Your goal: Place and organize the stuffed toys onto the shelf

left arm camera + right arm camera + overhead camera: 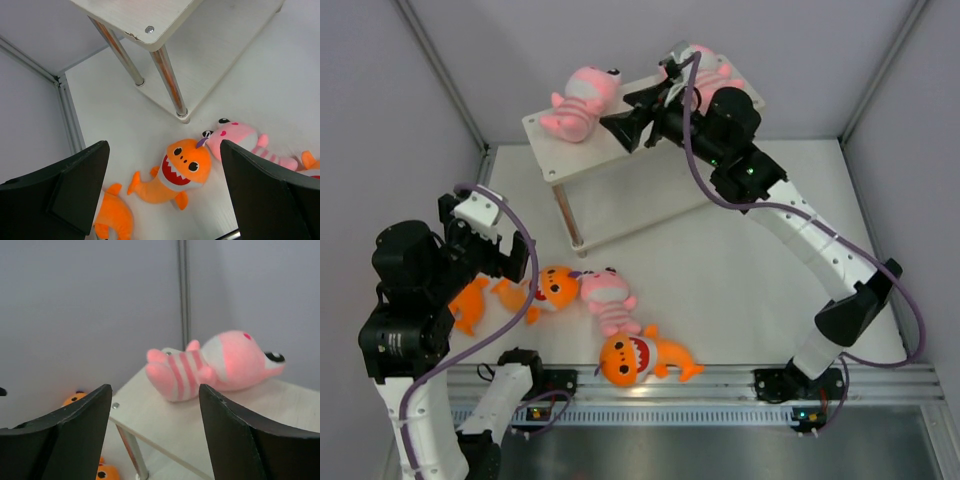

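The pale wood shelf (620, 155) stands at the back. A pink striped toy (582, 100) lies on the left of its top board, and another pink toy (718, 72) lies at the right end, partly hidden by the right arm. My right gripper (618, 125) hovers open over the board between them, holding nothing. In the right wrist view the pink toy (220, 365) lies ahead of the open right gripper (155, 435), apart from it. My left gripper (165, 195) is wide open above an orange shark (182, 172) on the table.
On the table lie a second orange shark (468, 300), a third (640, 358) by the front rail, and a pink toy (608, 298) between them. The shelf's metal legs (167, 82) stand just beyond the sharks. Grey walls enclose the table.
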Robot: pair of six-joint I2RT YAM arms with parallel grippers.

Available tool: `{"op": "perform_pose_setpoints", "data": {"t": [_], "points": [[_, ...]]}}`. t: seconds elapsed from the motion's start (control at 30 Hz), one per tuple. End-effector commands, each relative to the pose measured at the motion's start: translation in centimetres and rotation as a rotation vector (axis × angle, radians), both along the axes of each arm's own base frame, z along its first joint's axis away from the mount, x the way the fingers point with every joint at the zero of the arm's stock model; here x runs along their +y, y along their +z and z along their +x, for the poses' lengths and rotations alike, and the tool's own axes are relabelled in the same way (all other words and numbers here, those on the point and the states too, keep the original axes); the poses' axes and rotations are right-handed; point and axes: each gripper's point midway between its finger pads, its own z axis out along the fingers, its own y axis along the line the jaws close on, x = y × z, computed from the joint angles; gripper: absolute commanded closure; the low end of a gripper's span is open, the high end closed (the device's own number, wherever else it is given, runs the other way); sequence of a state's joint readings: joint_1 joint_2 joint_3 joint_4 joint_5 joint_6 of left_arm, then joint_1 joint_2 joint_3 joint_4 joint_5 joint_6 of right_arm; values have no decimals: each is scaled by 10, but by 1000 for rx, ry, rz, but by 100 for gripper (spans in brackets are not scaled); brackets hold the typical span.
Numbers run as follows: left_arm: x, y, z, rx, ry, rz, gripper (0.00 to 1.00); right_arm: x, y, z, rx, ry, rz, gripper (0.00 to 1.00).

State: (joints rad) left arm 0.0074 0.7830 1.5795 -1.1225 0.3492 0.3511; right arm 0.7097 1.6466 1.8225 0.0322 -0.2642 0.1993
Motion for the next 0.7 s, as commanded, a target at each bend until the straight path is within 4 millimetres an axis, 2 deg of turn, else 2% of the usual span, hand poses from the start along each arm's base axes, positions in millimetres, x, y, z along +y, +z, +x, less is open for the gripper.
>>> {"op": "perform_pose_setpoints", "data": {"t": [0.0, 0.03, 0.07, 0.1, 0.13, 0.17, 0.2, 0.23, 0.27, 0.3, 0.43, 0.5, 0.53, 0.57, 0.63, 0.67], "points": [[1, 5, -1, -36, -2, 17, 1, 26, 15, -23, -168, 18, -132, 29], [2, 4, -1, -35, 1, 16, 1, 33, 12, -21, -185, 23, -163, 28], [3, 5, -1, -37, 6, 20, 1, 39, 28, -26, -213, 31, -154, 28], [3, 4, -1, -36, 10, 19, 1, 54, 5, -15, -195, 30, -212, 28], [4, 3, -1, -33, 13, 20, 1, 60, 3, -13, -202, 34, -224, 28], [4, 2, -1, -33, 14, 21, 1, 66, 13, -16, -230, 40, -213, 26], [4, 1, -1, -28, 13, 19, 1, 79, -1, -9, -227, 43, -239, 25], [3, -2, -1, -21, 10, 18, 1, 83, -5, -6, -239, 37, -263, 25], [3, -2, -1, -22, 7, 17, 1, 86, 0, -6, -253, 29, -258, 25], [3, -4, 0, -16, 9, 16, 2, 92, -11, 1, -243, 19, -275, 25], [3, -8, 1, -3, 9, 14, 1, 95, -25, 18, -244, -39, -303, 27], [2, -10, 3, 6, 9, 11, 1, 94, -30, 26, -233, -78, -311, 31], [2, -11, 3, 8, 8, 8, 1, 93, -32, 28, -235, -84, -315, 34], [1, -12, 3, 13, 5, 7, 1, 94, -33, 28, -237, -85, -309, 48], [0, -12, 2, 12, -3, 3, 1, 91, -27, 25, -243, -80, -286, 60], [-1, -12, 1, 10, -6, 2, 1, 90, -37, 27, -233, -79, -295, 71]]}}
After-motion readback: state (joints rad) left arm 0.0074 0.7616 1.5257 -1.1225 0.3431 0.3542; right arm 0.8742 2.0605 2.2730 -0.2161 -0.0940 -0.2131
